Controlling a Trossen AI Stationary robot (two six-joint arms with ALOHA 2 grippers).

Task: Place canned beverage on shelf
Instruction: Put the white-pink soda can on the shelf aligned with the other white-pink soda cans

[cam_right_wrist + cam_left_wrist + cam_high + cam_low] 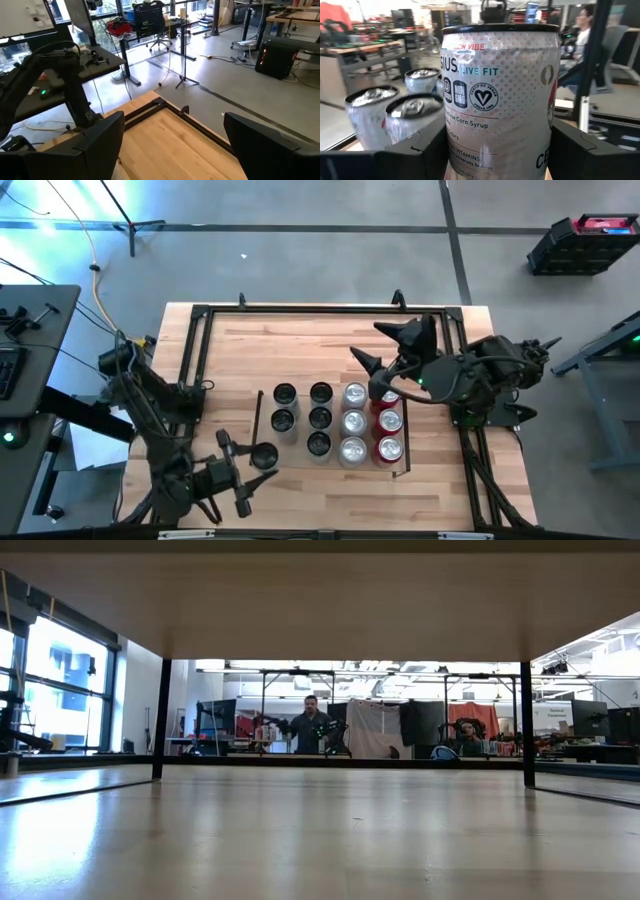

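White printed beverage can (500, 100) sat clamped in left end effector (243, 473), just left of the black-railed light-wood shelf (258, 408) holding black, silver and red cans. Right end effector (385, 352) hovered over it, fingers apart.

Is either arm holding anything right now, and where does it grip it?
The left tool holds a white printed drink can by its sides. The right tool holds nothing.

Robotics lab, concrete floor (330, 255), workbenches (75, 65), office chair (150, 25), equipment stands (182, 55)

left end effector (243, 469) — clamped, low | right end effector (385, 352) — spread, raised
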